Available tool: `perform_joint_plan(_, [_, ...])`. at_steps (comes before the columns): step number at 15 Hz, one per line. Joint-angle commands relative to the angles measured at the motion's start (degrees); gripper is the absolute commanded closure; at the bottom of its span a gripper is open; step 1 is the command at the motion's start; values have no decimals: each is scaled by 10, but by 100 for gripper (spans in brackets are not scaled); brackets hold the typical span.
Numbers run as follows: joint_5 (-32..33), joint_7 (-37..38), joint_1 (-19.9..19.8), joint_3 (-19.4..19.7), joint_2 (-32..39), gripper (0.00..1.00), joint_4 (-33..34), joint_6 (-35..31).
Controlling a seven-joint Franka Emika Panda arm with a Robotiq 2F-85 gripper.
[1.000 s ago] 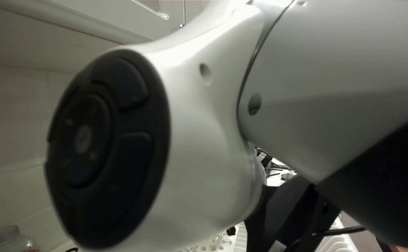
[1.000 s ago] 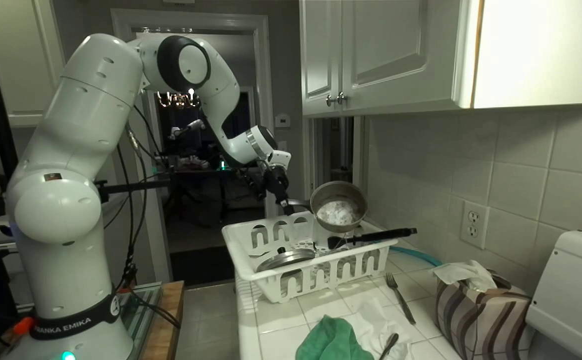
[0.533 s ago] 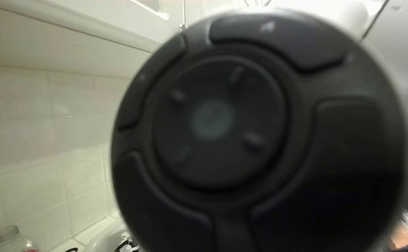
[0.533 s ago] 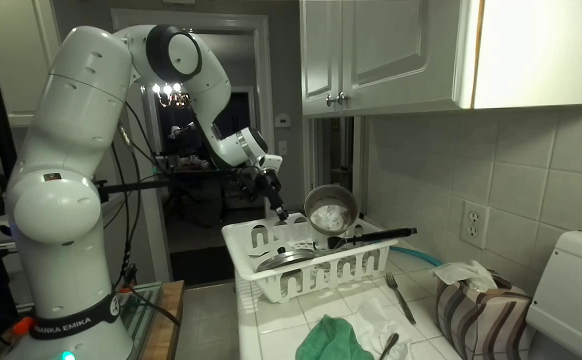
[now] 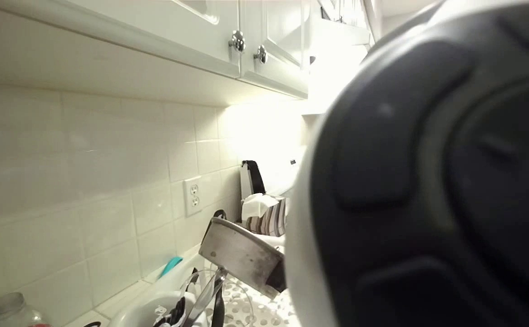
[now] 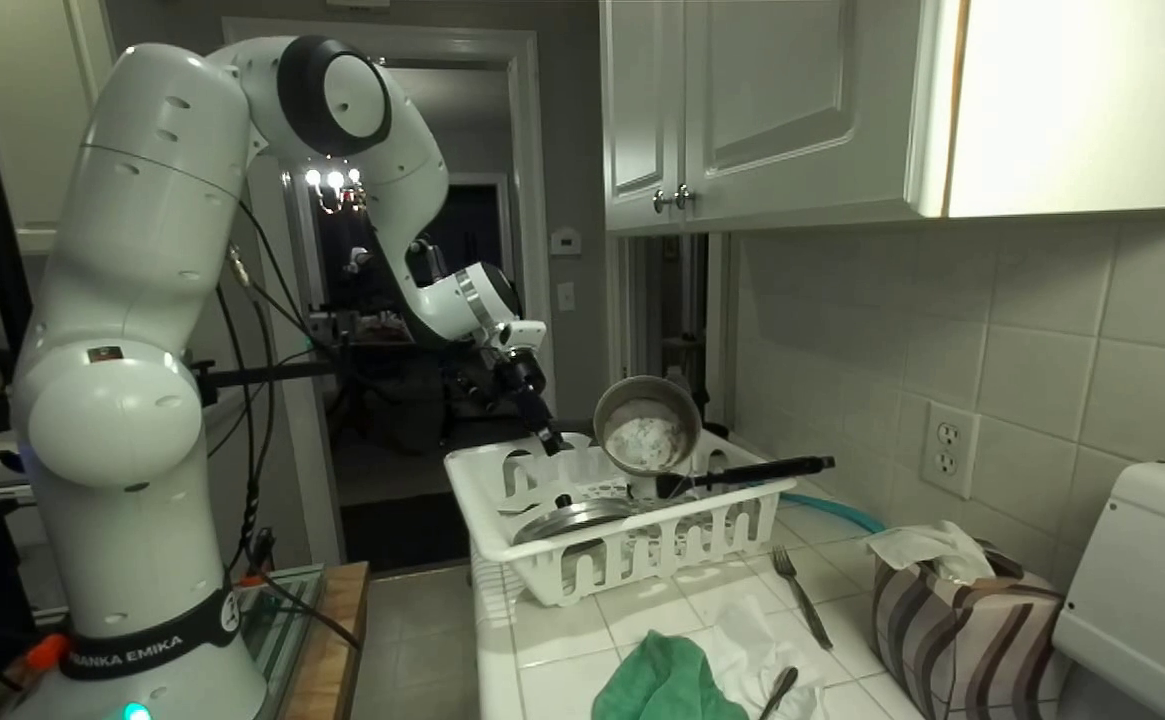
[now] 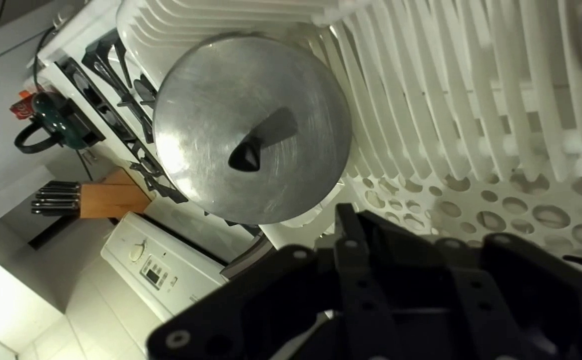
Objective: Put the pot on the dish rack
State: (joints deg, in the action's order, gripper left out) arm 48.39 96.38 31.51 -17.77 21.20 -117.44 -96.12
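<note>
My gripper [image 6: 552, 445] is shut on the handle of the pot [image 6: 648, 428], as seen by the two moving together. In one exterior view the silver steel pot is tilted, with its mouth facing sideways and white residue inside. It hangs over the white dish rack [image 6: 542, 570], and I cannot tell whether it touches the rack or the utensils below. The wrist view shows the gripper [image 7: 355, 214] with its fingertips close together above the rack's holed floor [image 7: 453, 207]; the pot is hidden there. A domed lid [image 7: 253, 130] leans in the rack over the prongs.
A black-handled utensil [image 6: 767, 470] sticks out over the rack's side. A utensil cup [image 5: 155, 309] stands near the pot. On the counter lie a fork [image 6: 802, 595] and a green cloth [image 6: 664, 680], beside a striped tissue box [image 6: 962, 620]. Wall cabinets [image 6: 762, 120] hang above.
Gripper and pot have moved together leftward and slightly down in an exterior view, over the rack. In an exterior view, the arm has swung right, uncovering the pot and backsplash.
</note>
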Motion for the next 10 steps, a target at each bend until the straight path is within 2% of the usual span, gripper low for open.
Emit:
perform_joint_plan(1, [-22,52,0,-19,-35,99,-49,-10])
perform_joint_plan(6, [-49,112,5,-40,-46,99,-88,-25])
perform_joint_plan(10, [-13,166,5,-43,-63,99,-140,-81])
